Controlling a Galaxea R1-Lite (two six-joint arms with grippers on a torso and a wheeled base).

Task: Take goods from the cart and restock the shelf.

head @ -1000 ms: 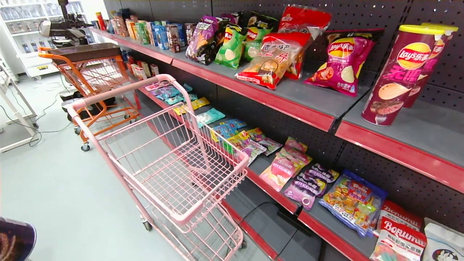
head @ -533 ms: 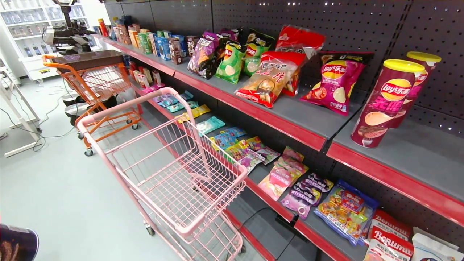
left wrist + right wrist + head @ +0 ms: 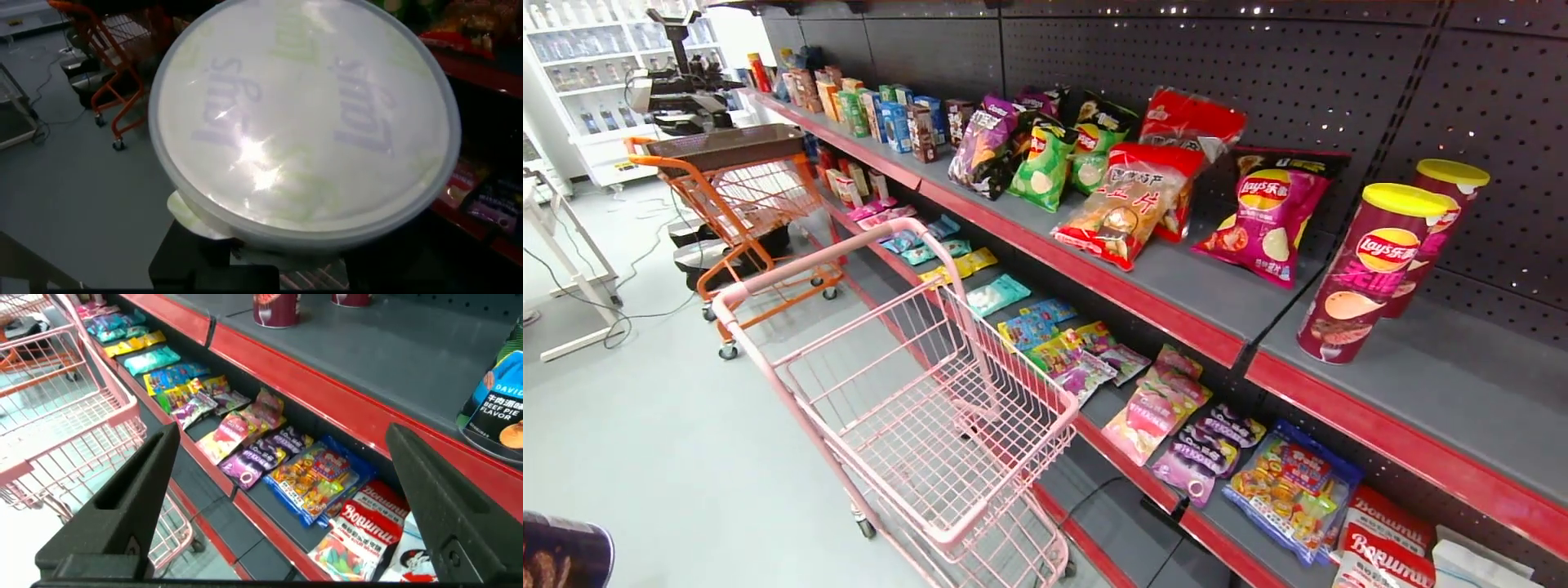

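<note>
A pink wire cart with a bare basket stands on the floor beside the shelf. At the head view's lower left corner hangs a dark chip can. Its clear lid faces the left wrist camera, and my left gripper is shut on the can beneath it. On the upper shelf stand two purple chip cans with yellow lids. My right gripper is open with nothing between its fingers, out in front of the lower shelf's candy bags.
Chip bags and small boxes fill the upper shelf to the left of the cans. A blue can stands on the shelf's bare grey stretch. An orange cart is parked farther down the aisle. Grey floor lies open left of the pink cart.
The head camera has shifted, so the shelf and carts sit lower in the picture. The can at the lower left keeps its place in the view.
</note>
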